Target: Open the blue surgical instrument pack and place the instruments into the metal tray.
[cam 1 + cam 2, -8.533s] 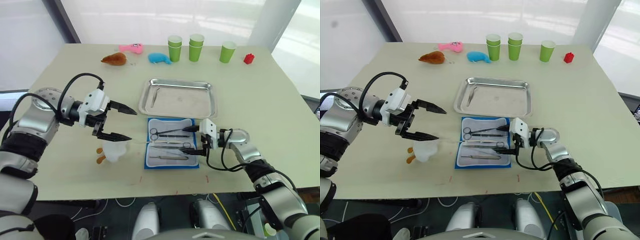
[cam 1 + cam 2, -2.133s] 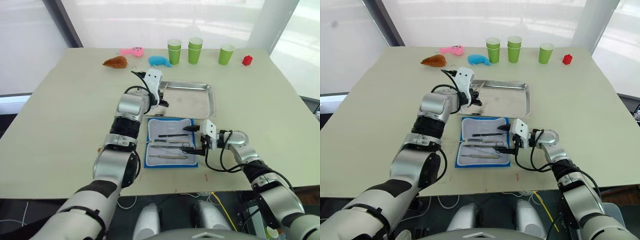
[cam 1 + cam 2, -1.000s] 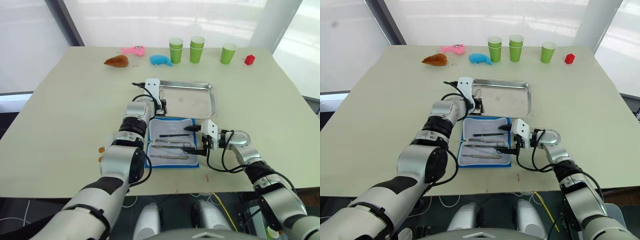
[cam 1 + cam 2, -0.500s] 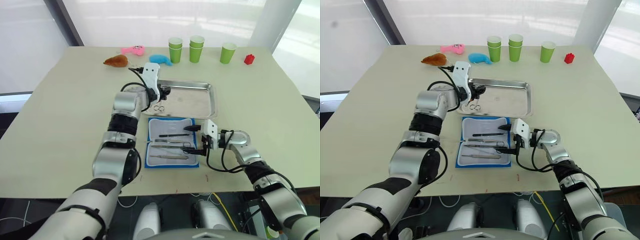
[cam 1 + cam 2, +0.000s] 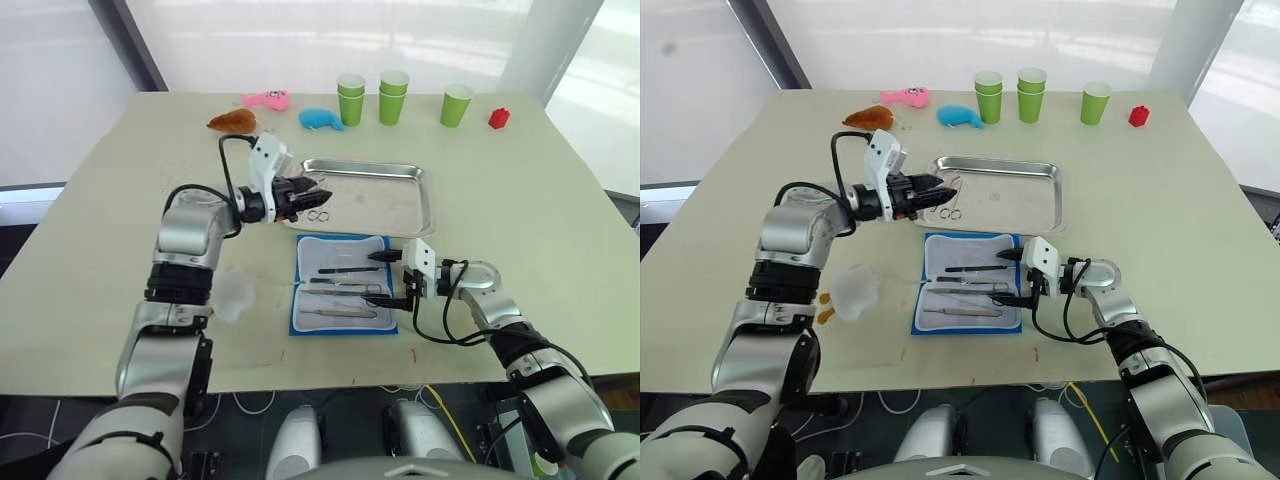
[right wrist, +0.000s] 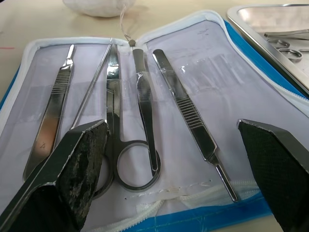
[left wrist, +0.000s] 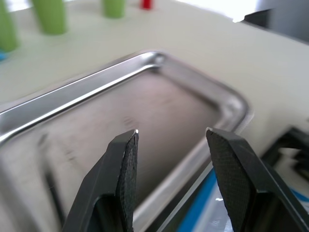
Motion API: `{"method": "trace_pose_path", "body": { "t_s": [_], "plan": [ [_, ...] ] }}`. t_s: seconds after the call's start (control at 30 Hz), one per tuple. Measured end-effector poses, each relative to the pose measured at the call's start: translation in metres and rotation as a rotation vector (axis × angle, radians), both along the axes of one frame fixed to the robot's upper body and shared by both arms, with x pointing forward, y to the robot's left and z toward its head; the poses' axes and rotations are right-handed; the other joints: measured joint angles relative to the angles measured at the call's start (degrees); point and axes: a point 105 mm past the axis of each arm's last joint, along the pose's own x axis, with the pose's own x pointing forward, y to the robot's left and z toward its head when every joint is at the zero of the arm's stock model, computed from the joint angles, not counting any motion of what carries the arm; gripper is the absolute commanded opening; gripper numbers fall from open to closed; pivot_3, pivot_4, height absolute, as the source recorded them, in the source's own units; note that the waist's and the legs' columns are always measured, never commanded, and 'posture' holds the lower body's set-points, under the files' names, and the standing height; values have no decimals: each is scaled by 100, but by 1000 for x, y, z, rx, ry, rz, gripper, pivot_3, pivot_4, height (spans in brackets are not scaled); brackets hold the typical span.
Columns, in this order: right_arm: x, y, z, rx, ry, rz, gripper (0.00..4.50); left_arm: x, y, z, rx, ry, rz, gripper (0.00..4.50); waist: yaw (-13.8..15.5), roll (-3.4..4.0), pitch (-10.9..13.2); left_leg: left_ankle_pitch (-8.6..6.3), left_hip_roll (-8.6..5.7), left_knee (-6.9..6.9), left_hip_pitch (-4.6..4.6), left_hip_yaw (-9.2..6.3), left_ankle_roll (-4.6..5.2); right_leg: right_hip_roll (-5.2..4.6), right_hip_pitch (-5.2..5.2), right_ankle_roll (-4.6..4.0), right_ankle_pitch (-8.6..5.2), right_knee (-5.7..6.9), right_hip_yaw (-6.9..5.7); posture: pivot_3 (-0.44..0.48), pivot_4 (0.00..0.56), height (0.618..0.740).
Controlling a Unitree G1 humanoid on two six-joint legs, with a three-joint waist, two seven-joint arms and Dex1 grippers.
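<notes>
Right gripper low at near right edge of open blue surgical instrument pack, jaws wide apart, nothing between them. Pack lying flat on the surface, pale lining up, just in front of the metal tray, edges close, touching or not cannot tell. In the pack, per right wrist view: ring-handled scissors, tweezers, a second flat tool, thin straight probe, one more slim tool, all side by side on the lining. White plush lump on the surface left of the pack, small orange bits beside it.

Left gripper over left end of the tray, jaws apart, empty; left wrist view looking between black fingers down into tray floor. Ring-handled instrument lying inside tray at left end, just below the gripper tips. Second slim tool alongside, hard to make out.

Far edge of surface: brown plush, pink plush, blue plush toy, three groups of green cups, two of them stacked, small red block at far right.
</notes>
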Motion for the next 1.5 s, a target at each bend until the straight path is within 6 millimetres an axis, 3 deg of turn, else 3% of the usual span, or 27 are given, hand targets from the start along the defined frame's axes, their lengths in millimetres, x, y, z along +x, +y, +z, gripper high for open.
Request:
{"method": "trace_pose_path", "body": {
  "t_s": [0.1, 0.23, 0.3, 0.4, 0.43, 0.7, 0.87, 1.1, 1.5],
  "plan": [
    [0, 1, 0, 2, 0, 2, 4500, -24, 15, -4, -15, 55, -140, 2363, -9, -5, 3, 0, 3, -1, -2, -3, 1, 3, -5, -7, -3, 0, -1, 0, 150, 740],
    [0, 0, 0, 1, 0, -4, 4500, -43, 44, 9, 17, 28, -247, 2363, 3, -16, 7, 0, 6, -1, -1, -3, 1, 3, -9, -11, -6, 0, -1, 0, 150, 740],
    [1, 0, 0, 1, 0, -5, 4500, -50, 59, 13, 66, -3, -287, 2906, 6, -14, 8, 0, 8, -1, -1, -3, 2, 0, -15, -11, -7, 0, 5, 0, 150, 740],
    [0, 0, 1, 3, 0, -1, 4500, -53, 74, 18, 111, -29, -285, 4209, 8, -20, 7, 1, 12, -1, -27, -6, 3, -3, -47, -14, -4, 5, 13, 0, 150, 740],
    [0, 1, 1, 4, 0, 1, 4500, -55, 77, 18, 135, -36, -285, 4446, 8, -22, 8, 1, 12, -1, -31, -6, 3, -3, -49, -14, -4, 6, 12, 0, 150, 740],
    [0, 0, 1, 1, -1, 8, 4500, -74, 112, 19, 407, -116, -330, 4446, 17, -25, 14, 0, 16, -3, -44, 11, 5, -26, -80, -27, 4, 10, 27, 0, 150, 740],
    [0, -1, 1, -2, -1, 9, 4500, -75, 116, 17, 430, -135, -349, 4446, 23, -25, 15, 0, 14, -3, -44, 17, 5, -23, -81, -13, -5, 10, 26, 0, 150, 740],
    [0, -1, 2, -1, -2, 11, 4500, -74, 108, 13, 402, -159, -398, 4446, 25, -30, 17, 0, 9, -3, -47, 30, 5, -14, -81, -12, -5, 10, 25, 0, 150, 740],
    [1, 1, 2, 1, -1, 11, 4500, -54, 58, -29, 352, -200, -517, 4446, 33, -41, 13, 1, 11, 2, -52, 33, 6, 13, -80, -14, -4, 21, 28, 0, 150, 740]
  ]
}}
